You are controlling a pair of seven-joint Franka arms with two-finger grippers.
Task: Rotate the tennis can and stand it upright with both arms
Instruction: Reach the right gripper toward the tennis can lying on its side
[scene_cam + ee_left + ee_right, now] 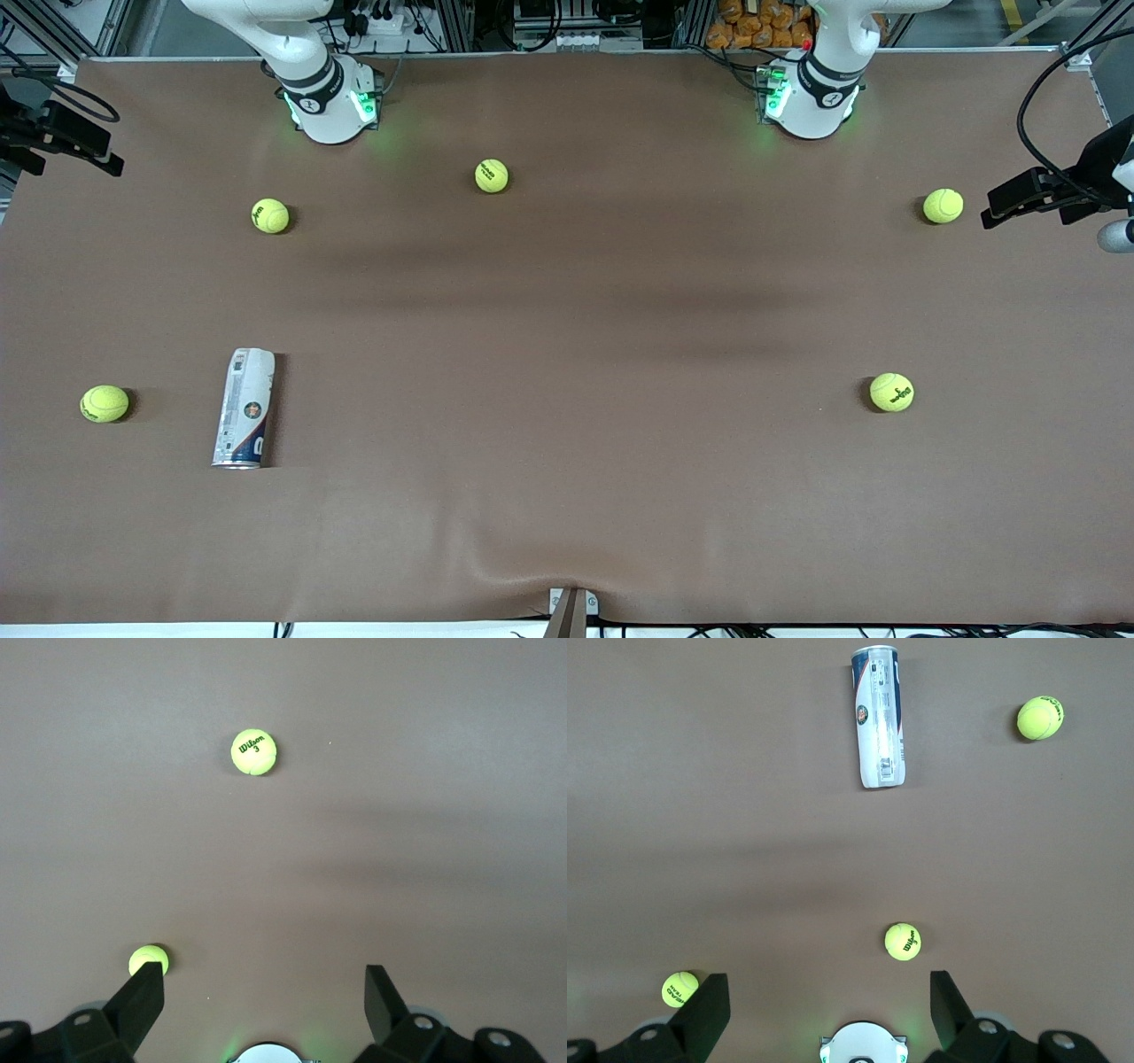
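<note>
Five yellow-green felt tennis balls lie scattered on the brown cloth-covered counter (567, 292). The tennis can (244, 407), a slim clear-and-white plastic tube with a dark blue and red label and a silver metal rim, lies on its side toward the right arm's end of the counter, in the half nearer the front camera. Its rim end points toward that camera. One ball (104, 403) lies beside the can, closer to the counter's end and apart from it. A second ball (270, 215) and a third (492, 175) lie farther from the camera, near the right arm's green-lit base (332, 105). A fourth ball (943, 206) and a fifth (891, 392) lie toward the left arm's end, well apart from the can.

The right tool (830, 1005) hangs high over the counter near its own base, fingers (709, 1003) spread wide, holding nothing; the can shows well clear of it. The left tool (266, 997) hangs likewise over the counter near the left arm's base (811, 97), fingers (144, 994) spread wide and empty. Neither tool touches any object.
</note>
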